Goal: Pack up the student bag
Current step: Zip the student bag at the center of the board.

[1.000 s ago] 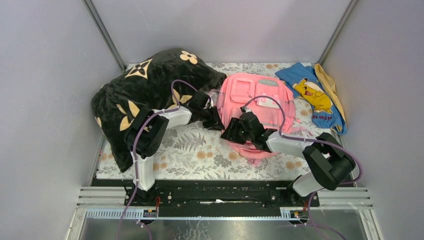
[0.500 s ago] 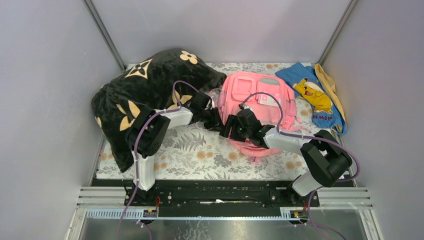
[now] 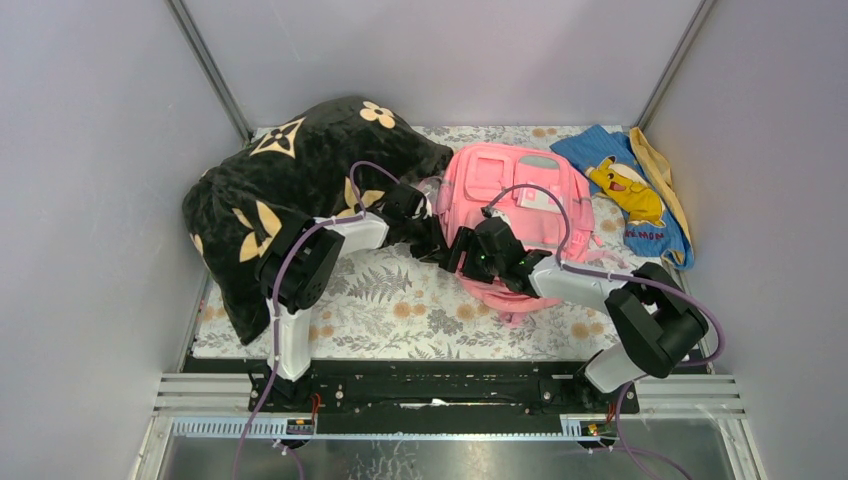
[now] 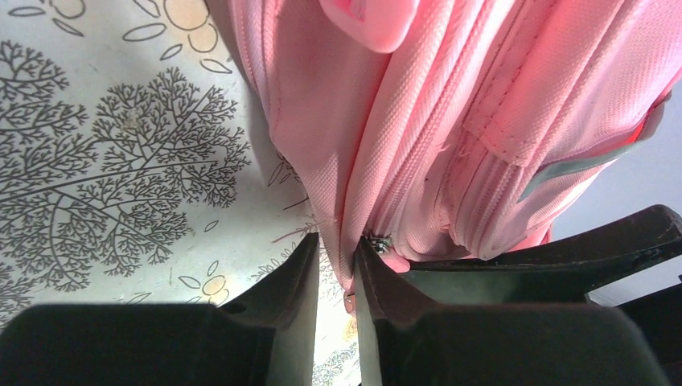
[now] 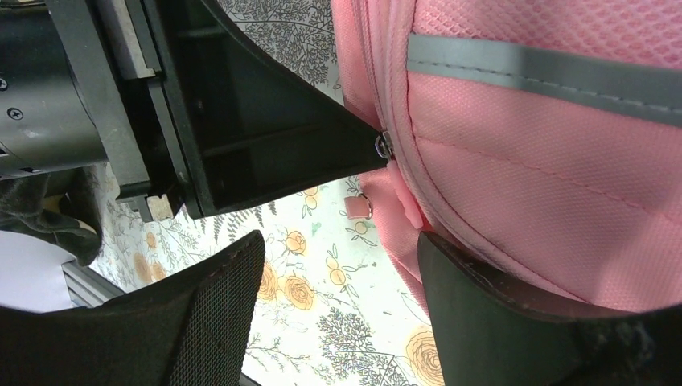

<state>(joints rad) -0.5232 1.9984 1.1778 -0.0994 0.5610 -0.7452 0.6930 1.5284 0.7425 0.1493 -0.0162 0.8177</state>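
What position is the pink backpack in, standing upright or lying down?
Lying down. The student bag rests flat on the flowered table with its front patch facing up; the left gripper pinches its side fabric.

Student bag (image 3: 500, 175): pink woven fabric, with a grey trim band (image 5: 547, 68) and a white-and-pink patch (image 3: 537, 203). Pillow (image 3: 300, 170): black, patterned with tan flowers and four-pointed stars. Cloth (image 3: 600, 150): blue, faintly striped, bearing a yellow cartoon figure (image 3: 628, 185). Table cover (image 3: 400, 300): white, printed with grey ferns and orange blossoms. Arms (image 3: 300, 265): black and white; cables (image 3: 272, 320): purple.
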